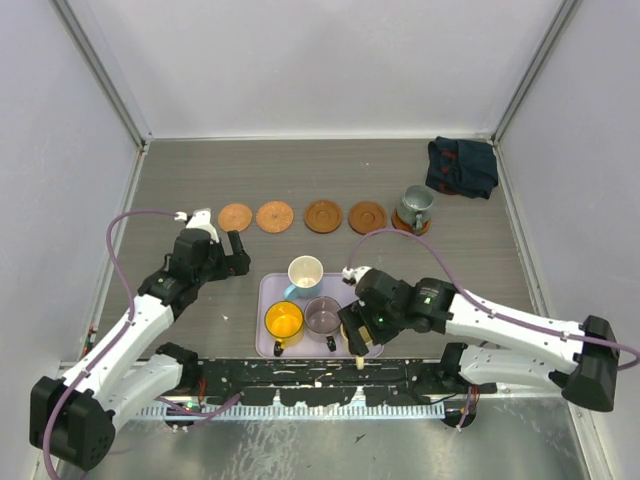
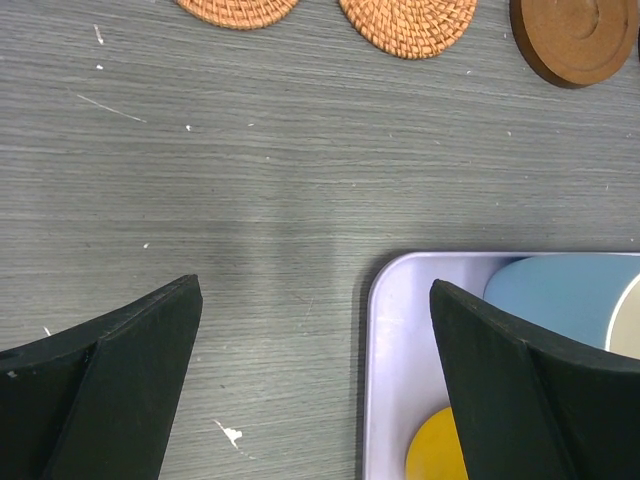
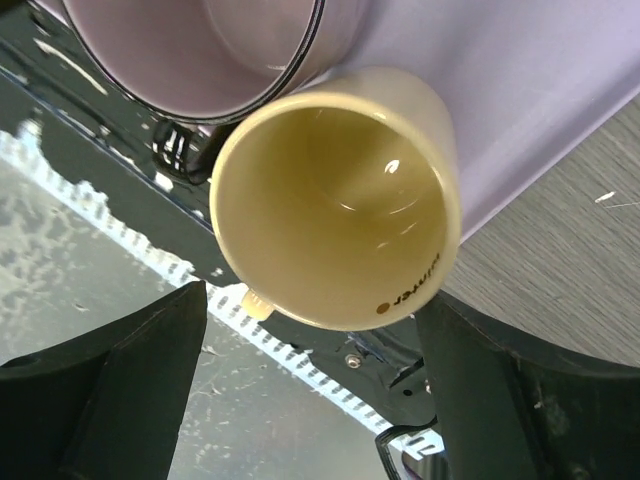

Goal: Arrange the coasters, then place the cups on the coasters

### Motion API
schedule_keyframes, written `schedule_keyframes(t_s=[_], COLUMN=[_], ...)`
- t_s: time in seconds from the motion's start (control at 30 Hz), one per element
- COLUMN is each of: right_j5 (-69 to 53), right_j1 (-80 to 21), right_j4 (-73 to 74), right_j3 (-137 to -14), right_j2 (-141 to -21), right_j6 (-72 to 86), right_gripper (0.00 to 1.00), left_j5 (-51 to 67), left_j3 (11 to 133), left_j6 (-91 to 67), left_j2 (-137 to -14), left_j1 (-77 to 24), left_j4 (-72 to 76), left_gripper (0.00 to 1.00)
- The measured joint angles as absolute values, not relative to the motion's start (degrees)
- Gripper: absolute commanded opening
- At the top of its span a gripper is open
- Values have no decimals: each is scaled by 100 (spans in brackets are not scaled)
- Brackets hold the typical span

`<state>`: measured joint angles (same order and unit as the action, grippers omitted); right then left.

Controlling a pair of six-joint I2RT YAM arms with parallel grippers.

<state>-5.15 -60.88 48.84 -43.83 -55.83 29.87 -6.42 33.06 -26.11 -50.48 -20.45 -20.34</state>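
**While one mug is parked on a coaster, four sit in the tray**

Since the overhead cam is the only one catching the whole layout, I'll start there. Five coasters [image 1: 274,216] run in a row across the table [image 1: 200,170]. The rightmost one carries the grey-green cup [image 1: 415,205] and the other four are bare. Nearer the arms, the lilac tray [image 1: 272,292] holds the white-and-blue cup [image 1: 305,272], the orange-yellow cup [image 1: 284,322] and the purplish cup [image 1: 322,314]. A dark cloth [image 1: 462,165] lies bunched in the far right corner.

From up there the right gripper [image 1: 355,335] covers most of the tray's near right corner. Its wrist cam fills that in: the cream cup [image 3: 340,200] sits on the tray right at the edge, mouth up, between fingers [image 3: 150,370] spread wide. There's a clear gap on one side. On the other I honestly can't tell if the pad touches the rim.

The left gripper [image 2: 315,295] hangs over bare table at the tray's far left corner, jaws wide apart and holding nothing. Its cam also shows something the overhead blurs: two of the coasters are woven and the next one is smooth wood.

The tabletop is grey wood-grain with small white flecks and scratches. Pale walls [image 1: 320,60] and metal posts [image 1: 100,70] box it in.
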Motion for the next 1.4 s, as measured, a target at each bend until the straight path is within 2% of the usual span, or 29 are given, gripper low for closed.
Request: schedule_keyframes(t_s=[0.2,0.37,0.43,0.6,0.7,0.8,1.03,1.17,1.23,1.3,1.4], right_j5=[-1,301,440,624,694,711,768,832,882,945,1164], right_j1=[-6864,-7164,-7220,-7282,-7303,-7306,-7321,-7363,-7389,-7426,-7496], right_j4=[4899,4912,4925,4971,5006,5019,5035,5017,4993,4967,4932], right_j3=[-4392,-4394,-4394,-4394,-4394,-4394,-4394,-4394,-4394,-4394,-4394], right_j2=[-6329,-6672,-6707,-6713,-6711,-6711,-6748,-6879,-6917,-6938,-6943], right_j6=[3190,3470,3621,3990,4163,4285,4438,4560,4644,4727,4871], right_gripper=[88,82,75,50,43,30,31,38,38,33,14], left_j5=[-681,-683,-683,-674,-657,-615,-550,-530,-528,-521,-510], left_j3=[3306,3304,3291,3236,3232,3229,3208,3203,3203,3203,3203], left_j6=[-2589,-2565,-2563,-2563,-2563,-2565,-2565,-2554,-2508,-2480,-2456], left_j2=[-5100,-5105,-5105,-5116,-5153,-5190,-5240,-5240,-5240,-5240,-5256], left_j1=[-2045,-2045,-2045,-2045,-2045,-2045,-2045,-2045,-2045,-2045,-2045], left_j4=[-1999,-1997,-1992,-1992,-1968,-1931,-1861,-1861,-1861,-1861,-1863], left_gripper=[98,98,98,98,98,98,98,98,98,98,98])
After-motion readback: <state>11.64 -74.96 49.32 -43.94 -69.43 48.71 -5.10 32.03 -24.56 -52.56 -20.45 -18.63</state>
